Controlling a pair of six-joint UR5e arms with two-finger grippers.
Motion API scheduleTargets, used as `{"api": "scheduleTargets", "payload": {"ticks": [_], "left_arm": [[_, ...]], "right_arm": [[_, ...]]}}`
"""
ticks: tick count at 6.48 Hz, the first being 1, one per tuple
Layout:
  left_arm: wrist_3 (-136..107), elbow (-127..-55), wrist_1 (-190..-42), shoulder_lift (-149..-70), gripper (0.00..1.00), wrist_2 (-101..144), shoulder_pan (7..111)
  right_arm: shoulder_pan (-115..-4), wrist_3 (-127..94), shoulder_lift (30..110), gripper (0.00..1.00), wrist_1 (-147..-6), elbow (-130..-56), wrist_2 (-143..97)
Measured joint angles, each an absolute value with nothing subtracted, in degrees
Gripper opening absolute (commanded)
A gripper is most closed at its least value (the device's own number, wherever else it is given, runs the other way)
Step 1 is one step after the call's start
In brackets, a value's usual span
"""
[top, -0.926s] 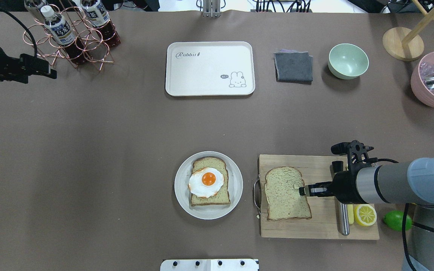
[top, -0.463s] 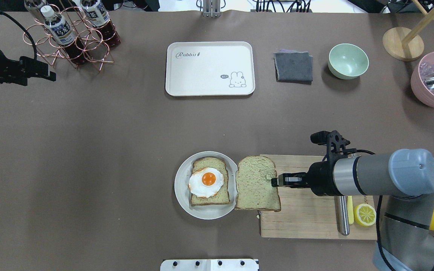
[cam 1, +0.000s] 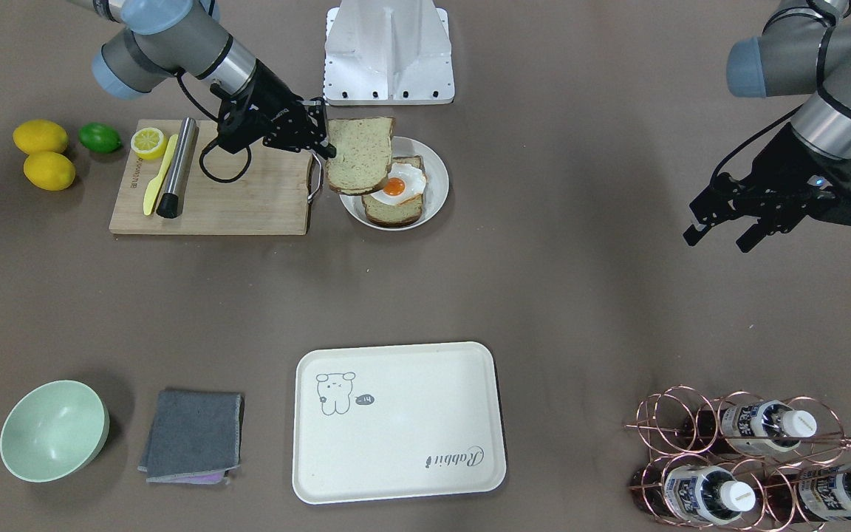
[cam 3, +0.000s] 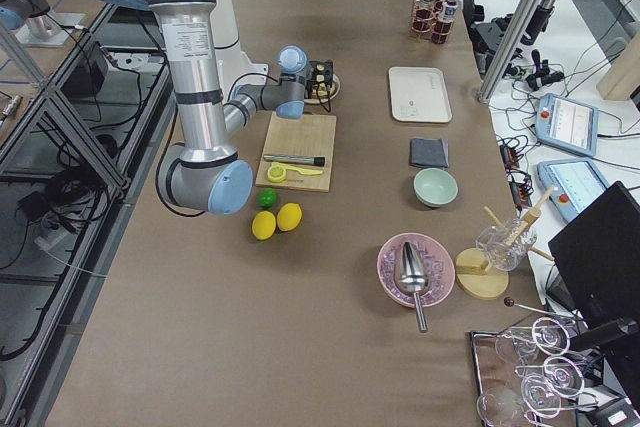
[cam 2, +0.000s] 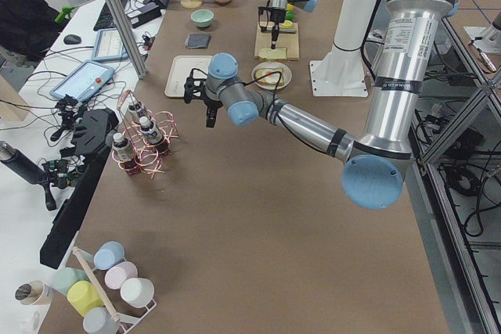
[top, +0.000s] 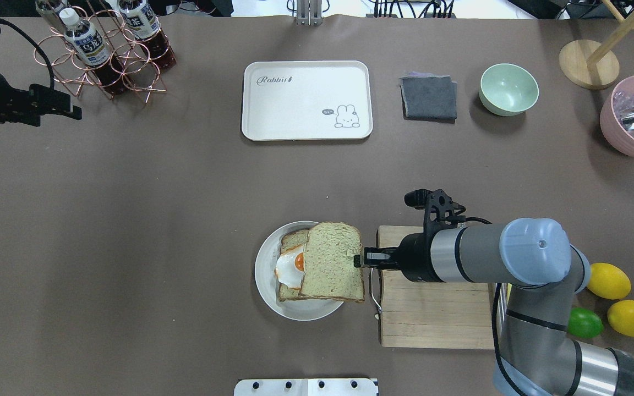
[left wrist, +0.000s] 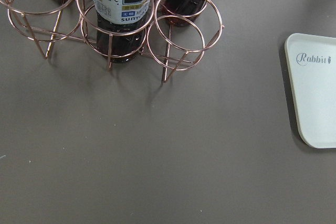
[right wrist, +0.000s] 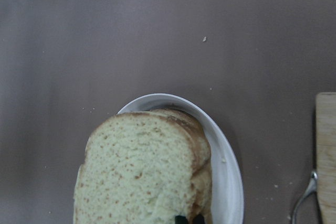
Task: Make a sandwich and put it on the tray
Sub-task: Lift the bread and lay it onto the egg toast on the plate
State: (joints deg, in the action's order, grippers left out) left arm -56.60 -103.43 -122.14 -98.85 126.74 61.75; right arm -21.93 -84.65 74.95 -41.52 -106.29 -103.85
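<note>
My right gripper (top: pixel 359 259) (cam 1: pixel 329 145) is shut on the right edge of a bread slice (top: pixel 332 262) (cam 1: pixel 359 154) (right wrist: pixel 137 171) and holds it above the round white plate (top: pixel 266 286) (cam 1: pixel 436 193). On the plate lie another bread slice (top: pixel 293 238) (cam 1: pixel 393 213) and a fried egg (top: pixel 289 268) (cam 1: pixel 400 185), half covered by the held slice. The cream tray (top: pixel 306 100) (cam 1: pixel 396 421) (left wrist: pixel 315 87) lies empty at the table's far side. My left gripper (cam 1: pixel 717 230) (top: pixel 69 108) is open and empty, far from the food, near the bottle rack.
A wooden cutting board (top: pixel 432 319) (cam 1: pixel 248 199) lies right of the plate, with a knife, a steel rod and a lemon half (cam 1: pixel 148 140). Lemons (top: pixel 608 280) and a lime (top: pixel 584 323) lie beside it. A copper bottle rack (top: pixel 108 49), grey cloth (top: pixel 428 97), green bowl (top: pixel 508 89) and pink bowl (top: pixel 633 118) stand at the back.
My right gripper has lifted the bread slice off the cutting board and carried it left, from the board to over the plate, where it partly covers the egg. The left arm has barely moved.
</note>
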Motion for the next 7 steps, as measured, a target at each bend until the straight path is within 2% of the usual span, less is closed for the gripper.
{"api": "scheduleTargets", "payload": {"ticks": [5, 6, 7], "left_arm": [[-56.7, -101.5, -124.6, -98.8, 0.97, 126.7, 61.7], [-56.7, -101.5, -124.6, -98.8, 0.98, 126.7, 61.7], [-56.7, -101.5, -124.6, -98.8, 0.97, 126.7, 61.6]], "right_arm": [[-21.0, -84.0, 68.6, 0.0, -45.4, -100.6, -102.0], [-20.9, -83.8, 68.3, 0.7, -45.4, -99.9, -101.9], [-20.6, -83.7, 68.1, 0.97, -45.4, -99.5, -101.6]]}}
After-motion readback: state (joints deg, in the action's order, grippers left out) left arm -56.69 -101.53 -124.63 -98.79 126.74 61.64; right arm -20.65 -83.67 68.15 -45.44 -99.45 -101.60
